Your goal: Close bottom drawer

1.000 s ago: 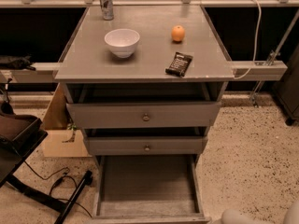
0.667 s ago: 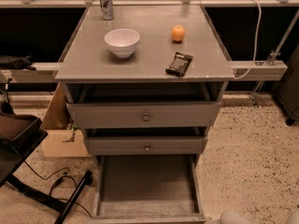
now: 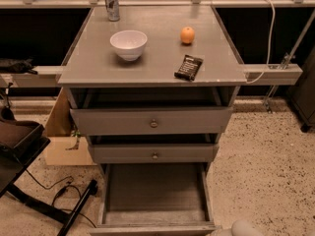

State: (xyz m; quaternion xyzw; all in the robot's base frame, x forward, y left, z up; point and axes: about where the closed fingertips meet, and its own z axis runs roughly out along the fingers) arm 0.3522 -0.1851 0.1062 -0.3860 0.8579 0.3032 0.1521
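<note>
Almost nothing has changed in the last second. The bottom drawer (image 3: 155, 193) is pulled out just as far as a second ago. It lies below the front edge of the table (image 3: 98, 68), its long shallow box open to the camera and its front panel at the lower border of the view. The middle drawer (image 3: 153, 154) and the top drawer (image 3: 152, 122) above it also stand as before, each a little out from the frame.

On the table top nothing has moved. The white bowl (image 3: 128, 44) sits left of the middle and the orange (image 3: 187, 35) is toward the right edge. The dark snack bar (image 3: 188, 67) is near the front right corner and the can (image 3: 112, 2) is at the back edge, toward the left corner.

Of the gripper (image 3: 244, 228) I see only a pale rounded part at the bottom border, just beside the drawer's front right corner, a little further left than before. Whether it is apart or together I cannot tell.

My judgement is that the closing push has not started yet. The whole travel of the drawer remains to be done. The gripper must first come in front of the panel, near its middle, so that the box slides in straight.
</note>
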